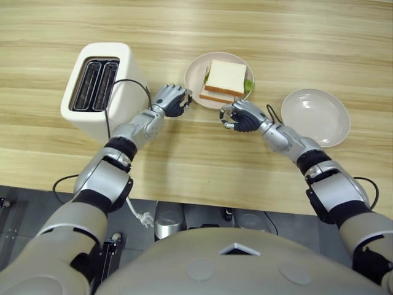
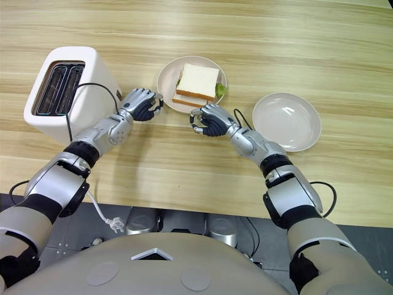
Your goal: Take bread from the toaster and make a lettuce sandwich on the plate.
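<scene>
The sandwich (image 1: 225, 80) lies on the plate (image 1: 194, 77), upper centre, just above both hands. Left hand (image 1: 172, 100) and right hand (image 1: 241, 117) flank its lower rim, clenched and empty.

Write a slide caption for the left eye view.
Curled, empty left hand and right hand sit by a round beige plate bearing a white-bread lettuce sandwich, near a white toaster.
</scene>
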### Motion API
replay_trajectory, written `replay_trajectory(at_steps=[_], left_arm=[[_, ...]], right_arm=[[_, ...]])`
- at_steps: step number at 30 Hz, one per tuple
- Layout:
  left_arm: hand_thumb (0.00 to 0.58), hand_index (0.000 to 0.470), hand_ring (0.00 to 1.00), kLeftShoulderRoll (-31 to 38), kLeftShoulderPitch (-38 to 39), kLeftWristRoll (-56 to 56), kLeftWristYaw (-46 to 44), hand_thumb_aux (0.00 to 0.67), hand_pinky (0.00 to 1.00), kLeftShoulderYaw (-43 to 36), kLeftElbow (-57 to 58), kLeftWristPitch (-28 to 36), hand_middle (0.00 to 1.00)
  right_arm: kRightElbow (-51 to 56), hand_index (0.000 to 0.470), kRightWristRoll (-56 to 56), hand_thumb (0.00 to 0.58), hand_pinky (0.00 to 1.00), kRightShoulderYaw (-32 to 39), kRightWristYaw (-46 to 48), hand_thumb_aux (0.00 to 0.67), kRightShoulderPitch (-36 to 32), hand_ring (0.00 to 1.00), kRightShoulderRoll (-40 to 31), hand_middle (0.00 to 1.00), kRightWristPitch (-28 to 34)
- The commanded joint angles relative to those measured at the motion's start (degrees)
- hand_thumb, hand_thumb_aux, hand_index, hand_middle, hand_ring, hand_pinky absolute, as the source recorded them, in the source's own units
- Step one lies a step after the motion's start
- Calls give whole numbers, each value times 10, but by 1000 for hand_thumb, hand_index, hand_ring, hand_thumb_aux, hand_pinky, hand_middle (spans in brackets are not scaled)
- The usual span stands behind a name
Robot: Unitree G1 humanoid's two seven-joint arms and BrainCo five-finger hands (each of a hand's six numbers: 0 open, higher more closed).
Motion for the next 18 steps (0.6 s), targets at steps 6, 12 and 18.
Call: replay_trajectory(at_steps=[6, 12, 18], left_arm=[[0, 0, 0, 1, 209, -293, -97, 0, 0, 169, -453, -15, 0], [0, 0, 0, -70, 297, -450, -173, 0, 0, 197, -565, 9, 0], [0, 0, 0, -107, 341, -433, -194, 0, 0, 211, -547, 7, 0]], right_arm=[[-82, 0, 109, 0, 0, -97, -79, 0, 61, 0, 10, 0, -155], [-91, 0, 273, 0, 0, -135, -3, 0, 87, 0, 88, 0, -172], [-107, 0, 397, 0, 0, -164, 92, 0, 97, 0, 133, 0, -146]])
